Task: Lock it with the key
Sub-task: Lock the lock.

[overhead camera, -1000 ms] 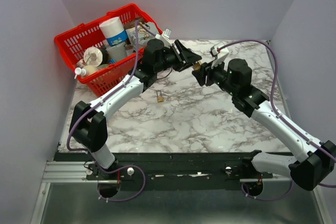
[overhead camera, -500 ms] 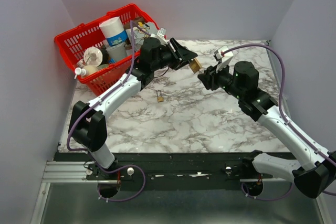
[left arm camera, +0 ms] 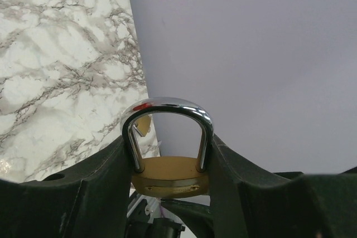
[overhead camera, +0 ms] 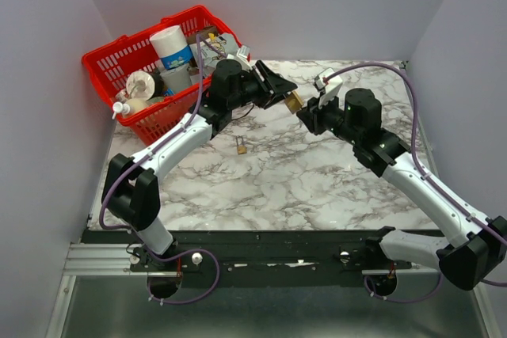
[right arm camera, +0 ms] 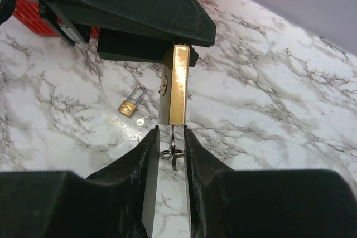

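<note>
Because the brass padlock with a chrome shackle [right arm camera: 178, 82] is held off the white marble desk [overhead camera: 317, 187], above its far half and roughly midway between the left and right edges, the coming move depends on one alignment only. The left gripper [overhead camera: 285, 97] is clamped on the padlock, one finger against each shackle leg. The shackle faces back toward the left wrist and the keyway end faces the right arm. The right gripper [right arm camera: 170, 137] is still closing on the small silver key on a wire ring [right arm camera: 173, 136]. The key blade points straight at the bottom face of the body and meets it; how deep it sits in the keyway cannot be told. The long axis of the padlock and the key shaft lie on one line, running between the two grippers. Judgement: the next action is a rotation of the right wrist about that line, with the left gripper as the fixed reaction point. A second, smaller brass padlock [overhead camera: 239, 146] lies on the desk toward the left edge from the held pair, well apart, and is not involved.
</note>
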You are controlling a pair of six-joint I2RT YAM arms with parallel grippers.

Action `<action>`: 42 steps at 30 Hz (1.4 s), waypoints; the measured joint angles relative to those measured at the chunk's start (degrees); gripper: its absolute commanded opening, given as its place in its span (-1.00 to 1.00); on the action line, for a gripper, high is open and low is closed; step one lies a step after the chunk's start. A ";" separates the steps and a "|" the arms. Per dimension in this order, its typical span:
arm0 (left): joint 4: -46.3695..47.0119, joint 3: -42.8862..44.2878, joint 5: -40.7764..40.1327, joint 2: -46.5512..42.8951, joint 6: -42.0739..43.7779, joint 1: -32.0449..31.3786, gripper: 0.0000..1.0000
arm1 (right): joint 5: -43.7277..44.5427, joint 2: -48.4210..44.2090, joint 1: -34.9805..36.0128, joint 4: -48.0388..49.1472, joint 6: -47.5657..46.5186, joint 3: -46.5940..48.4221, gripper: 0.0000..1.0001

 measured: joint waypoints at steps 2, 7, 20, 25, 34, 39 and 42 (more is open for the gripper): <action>-0.15 -0.02 -0.04 -0.15 0.04 0.02 -1.00 | -0.24 0.28 -0.02 0.02 -0.37 0.13 -0.73; -0.55 -0.02 -0.31 -0.26 0.17 0.04 -1.00 | -0.72 0.28 -0.13 0.26 -1.14 0.24 -0.99; -7.30 6.03 -1.09 0.79 0.52 0.59 -1.00 | -0.90 -0.92 -0.39 1.81 -1.64 0.22 -0.99; -10.69 9.86 -1.11 1.73 1.90 0.57 -1.00 | -0.83 -1.40 -0.63 2.99 -1.25 0.22 -0.99; -14.29 10.73 -1.51 2.69 1.33 0.52 -1.00 | -0.48 -1.64 -0.70 3.74 1.88 -1.86 -0.99; -15.63 10.78 -1.79 3.17 0.46 0.52 -1.00 | -0.66 -1.66 -0.70 3.76 3.76 -2.54 -0.99; -16.04 10.78 -1.81 3.37 0.39 0.52 -1.00 | -1.27 -1.66 -0.70 3.78 5.05 -2.89 -0.99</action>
